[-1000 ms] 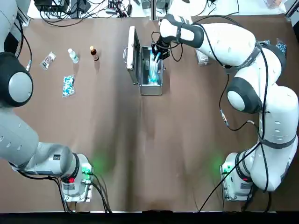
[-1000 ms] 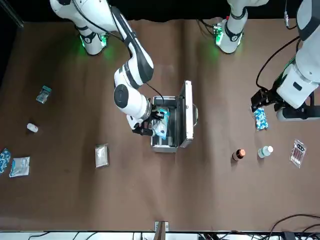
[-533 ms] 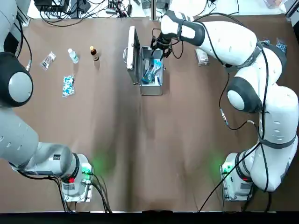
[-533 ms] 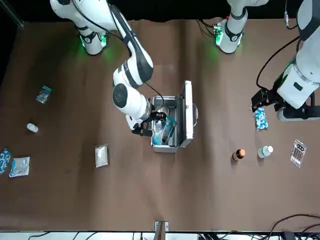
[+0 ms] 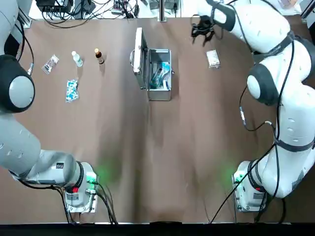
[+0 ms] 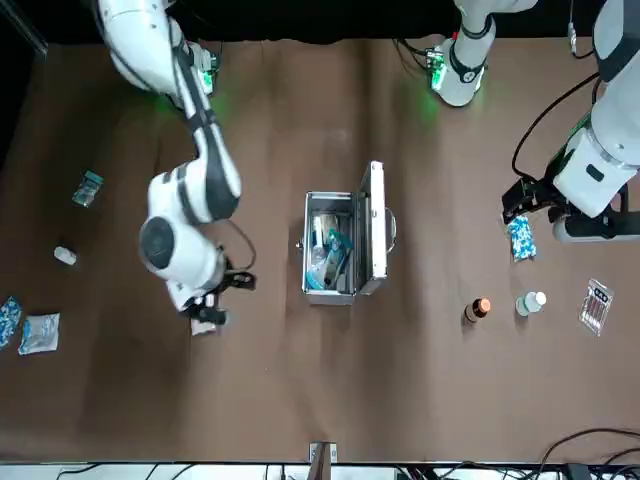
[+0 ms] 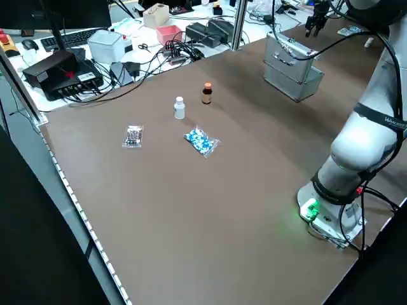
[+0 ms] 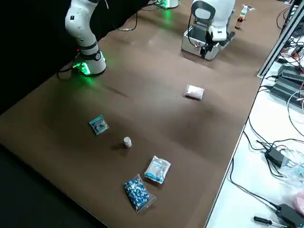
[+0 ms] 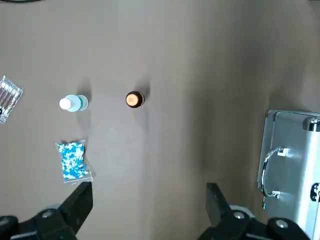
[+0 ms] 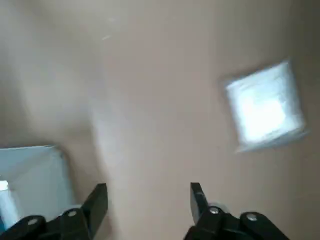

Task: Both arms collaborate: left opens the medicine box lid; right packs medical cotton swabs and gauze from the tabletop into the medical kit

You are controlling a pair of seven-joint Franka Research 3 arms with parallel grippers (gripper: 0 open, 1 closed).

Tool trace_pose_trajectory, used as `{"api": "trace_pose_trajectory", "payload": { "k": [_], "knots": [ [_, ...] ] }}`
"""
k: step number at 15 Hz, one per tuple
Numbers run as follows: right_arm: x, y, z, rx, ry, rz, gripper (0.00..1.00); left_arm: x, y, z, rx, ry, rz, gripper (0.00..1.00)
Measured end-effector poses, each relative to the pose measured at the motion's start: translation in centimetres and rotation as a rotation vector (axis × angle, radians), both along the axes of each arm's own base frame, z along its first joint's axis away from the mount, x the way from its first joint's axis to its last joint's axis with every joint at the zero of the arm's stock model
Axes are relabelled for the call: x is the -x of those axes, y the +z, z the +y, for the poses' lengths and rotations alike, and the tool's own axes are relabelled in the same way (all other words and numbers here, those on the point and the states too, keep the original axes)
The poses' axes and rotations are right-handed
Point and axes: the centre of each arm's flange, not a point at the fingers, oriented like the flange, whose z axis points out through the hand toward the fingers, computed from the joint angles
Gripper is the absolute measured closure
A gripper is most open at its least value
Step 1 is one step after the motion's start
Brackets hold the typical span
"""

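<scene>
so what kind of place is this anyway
Probably a robotics lab or test workshop: two white robot arms are mounted at a brown-covered table, with a metal case on it, and a desk behind holds a keyboard and tangled cables.

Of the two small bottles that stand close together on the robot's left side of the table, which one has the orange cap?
The brown bottle, nearer the open case; its neighbour's cap is white.
</scene>
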Motion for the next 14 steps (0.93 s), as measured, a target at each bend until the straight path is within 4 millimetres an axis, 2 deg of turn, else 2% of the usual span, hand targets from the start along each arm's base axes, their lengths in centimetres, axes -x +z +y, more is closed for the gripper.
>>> {"api": "trace_pose_trajectory", "payload": {
  "k": [2,4,5,8,9,14],
  "knots": [
    [-1.4,-0.4,-4.9,0.041,0.085,-0.014,0.23,0.0,0.0,-0.2,0.0,-0.003,0.0,0.0],
    [-2.2,-1.0,-8.3,0.052,0.151,-0.016,0.05,0.0,0.0,-0.2,0.0,-0.004,0.001,0.0],
    [-2.4,-1.5,-9.4,0.055,0.181,-0.013,0.0,0.0,0.0,-0.2,0.0,-0.004,0.001,0.0],
    [-3.1,-4.6,-10.7,0.071,0.239,-0.035,0.0,0.0,-0.2,-0.2,0.0,-0.004,0.003,0.0],
    [-3.5,-7.1,-10.7,0.087,0.249,-0.052,0.0,-0.2,-0.5,-0.2,0.0,-0.004,0.009,0.0],
    [-3.3,-11.5,-10.8,0.107,0.259,-0.015,0.0,-0.3,-0.9,-0.4,-0.001,-0.006,0.016,0.0]
  ]
}}
